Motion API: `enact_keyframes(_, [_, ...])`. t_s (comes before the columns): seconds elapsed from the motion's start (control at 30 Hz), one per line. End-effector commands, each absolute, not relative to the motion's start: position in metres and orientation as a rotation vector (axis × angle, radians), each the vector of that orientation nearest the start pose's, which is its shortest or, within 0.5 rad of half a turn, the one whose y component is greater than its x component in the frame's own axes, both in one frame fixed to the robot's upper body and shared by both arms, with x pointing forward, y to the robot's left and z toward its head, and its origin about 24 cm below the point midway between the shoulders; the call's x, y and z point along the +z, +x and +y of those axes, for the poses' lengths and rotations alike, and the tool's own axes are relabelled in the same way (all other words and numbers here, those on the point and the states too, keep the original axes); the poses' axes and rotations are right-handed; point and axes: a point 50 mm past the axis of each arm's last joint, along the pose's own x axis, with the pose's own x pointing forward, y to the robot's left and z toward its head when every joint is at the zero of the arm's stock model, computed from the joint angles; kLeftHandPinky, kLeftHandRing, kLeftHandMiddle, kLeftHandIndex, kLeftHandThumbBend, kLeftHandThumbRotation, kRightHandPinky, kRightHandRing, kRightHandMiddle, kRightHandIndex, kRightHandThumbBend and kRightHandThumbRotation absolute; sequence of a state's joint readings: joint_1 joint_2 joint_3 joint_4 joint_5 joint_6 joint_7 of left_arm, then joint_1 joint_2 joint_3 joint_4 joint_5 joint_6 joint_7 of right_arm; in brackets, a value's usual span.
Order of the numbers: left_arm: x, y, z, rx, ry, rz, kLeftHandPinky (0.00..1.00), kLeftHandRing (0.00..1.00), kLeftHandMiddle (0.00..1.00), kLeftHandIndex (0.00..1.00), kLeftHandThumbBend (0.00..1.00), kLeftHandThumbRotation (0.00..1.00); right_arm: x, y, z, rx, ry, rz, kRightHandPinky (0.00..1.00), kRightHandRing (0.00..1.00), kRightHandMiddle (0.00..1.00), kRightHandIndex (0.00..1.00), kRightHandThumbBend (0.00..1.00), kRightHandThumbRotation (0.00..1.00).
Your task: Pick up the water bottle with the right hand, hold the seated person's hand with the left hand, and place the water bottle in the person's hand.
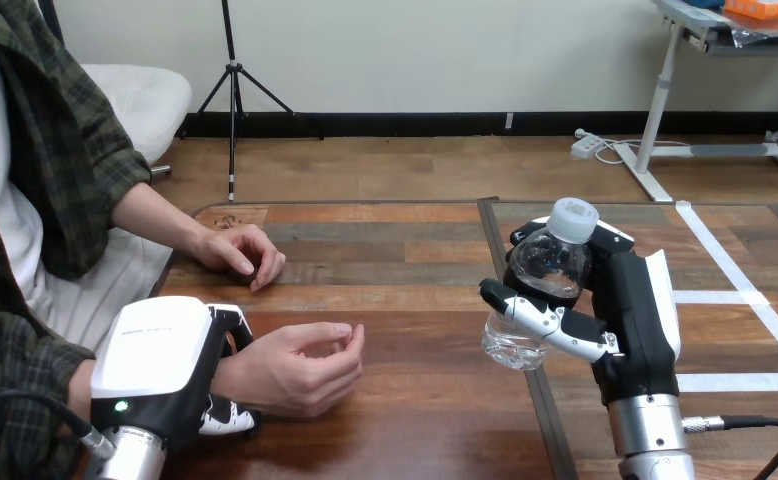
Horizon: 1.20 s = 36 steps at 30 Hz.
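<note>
head view: our right hand sits at 4 o'clock, thumb and fingers wrapped around the water bottle, firm grip. the bottle is clear and tilted, its white cap leaning toward 1 o'clock and its base toward 7. the base clears the wooden table.

our left hand is at 8 o'clock, fingers closed over and under the person's wrist. the person's nearer hand lies at 7 o'clock on the table, thumb side up, fingers loosely curled, well apart from the bottle. the person's farther hand rests on the table at 9 o'clock, holding nothing.
</note>
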State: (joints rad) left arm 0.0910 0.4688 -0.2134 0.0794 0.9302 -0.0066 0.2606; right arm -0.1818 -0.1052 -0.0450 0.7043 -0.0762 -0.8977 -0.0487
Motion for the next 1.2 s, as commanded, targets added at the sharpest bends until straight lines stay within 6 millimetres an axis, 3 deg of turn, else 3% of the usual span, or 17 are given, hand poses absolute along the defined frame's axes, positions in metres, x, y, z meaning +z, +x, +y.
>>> enact_keyframes(0.0, [0.0375, 0.2389, 0.1989, -0.030, 1.394, -0.172, 0.40, 0.42, 0.45, 0.45, 0.88, 0.00, 0.0445, 0.2739, -0.1680, 0.004, -0.137, -0.497, 0.41, 0.44, 0.48, 0.50, 0.69, 0.00])
enact_keyframes(1.17, [0.0377, 0.2393, 0.1983, -0.023, 1.376, -0.195, 0.34, 0.36, 0.40, 0.40, 0.86, 0.00, 0.0493, 0.2750, -0.1657, 0.018, -0.117, -0.521, 0.41, 0.44, 0.48, 0.50, 0.69, 0.00])
